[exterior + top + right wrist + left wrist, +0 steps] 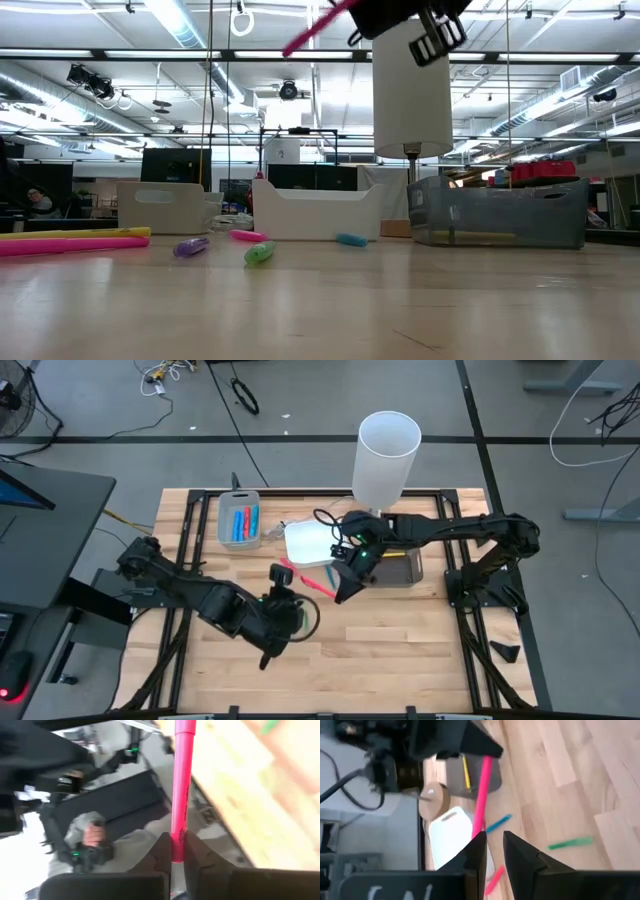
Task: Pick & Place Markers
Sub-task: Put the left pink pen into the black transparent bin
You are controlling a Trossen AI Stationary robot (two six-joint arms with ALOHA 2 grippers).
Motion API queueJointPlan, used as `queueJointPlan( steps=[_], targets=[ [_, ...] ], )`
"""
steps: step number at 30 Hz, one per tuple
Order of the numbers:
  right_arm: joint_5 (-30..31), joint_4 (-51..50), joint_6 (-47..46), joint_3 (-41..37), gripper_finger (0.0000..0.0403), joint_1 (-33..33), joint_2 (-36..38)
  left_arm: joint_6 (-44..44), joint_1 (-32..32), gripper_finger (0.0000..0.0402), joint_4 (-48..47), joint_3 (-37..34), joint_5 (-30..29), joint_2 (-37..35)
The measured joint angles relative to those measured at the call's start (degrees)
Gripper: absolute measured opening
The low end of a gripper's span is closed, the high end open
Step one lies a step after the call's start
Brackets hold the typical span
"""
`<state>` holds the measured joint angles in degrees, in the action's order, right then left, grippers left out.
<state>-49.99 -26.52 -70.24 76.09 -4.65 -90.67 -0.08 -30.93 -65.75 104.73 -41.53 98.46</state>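
The wooden table point(400, 650) is carrying both arms, a tall white cylinder point(387, 458) at its far edge, and three small trays: a grey tray point(240, 520) holding blue and red markers point(243, 523), a white tray point(308, 543) beside it, and a dark tray point(398, 567) under the right arm.

The right gripper point(340, 592) is hanging above the table's middle, just in front of the white tray, its fingers pinching a long pink marker point(312, 581) at one end; the right wrist view shows that marker point(181, 785) sticking straight out from between the two fingers. In the low view the pink marker point(318, 27) is riding high, well clear of the tabletop.

The left gripper point(283, 588) is sitting just beside the marker's other end, fingers close together with a narrow gap and, as far as the left wrist view shows, pinching nothing.

Loose markers are lying on the wood in the low view: a pink one point(60, 244), a yellow one point(95, 232), a purple one point(190, 247), a green one point(259, 253) and a blue one point(351, 240).
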Motion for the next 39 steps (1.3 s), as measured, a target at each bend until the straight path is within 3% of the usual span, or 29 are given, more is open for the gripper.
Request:
queueJointPlan(
  steps=[8,15,23,30,39],
  targets=[
    [1.55,-14.13,20.29,0.0,0.0014,-2.44,0.0,-9.94,1.17,0.0071,-4.94,0.0,4.74,-0.01],
    [5.42,-25.11,36.31,0.0,0.0014,-3.48,0.0,-12.86,2.69,0.0071,-5.55,0.0,9.23,-0.01],
    [19.47,-39.89,55.8,0.0,0.0014,-3.82,0.11,-13.24,3.43,0.0071,-5.71,0.0,10.86,-0.01],
    [30.62,-45.8,67.24,-0.02,0.0014,-3.8,1.71,-14.16,4.19,0.0071,-5.63,0.0,10.86,0.0],
    [36.64,-46.15,76.52,-0.02,0.0014,-5.53,7.83,-14.34,5.45,0.0071,-5.55,0.0,11.13,-0.01]
  ],
)
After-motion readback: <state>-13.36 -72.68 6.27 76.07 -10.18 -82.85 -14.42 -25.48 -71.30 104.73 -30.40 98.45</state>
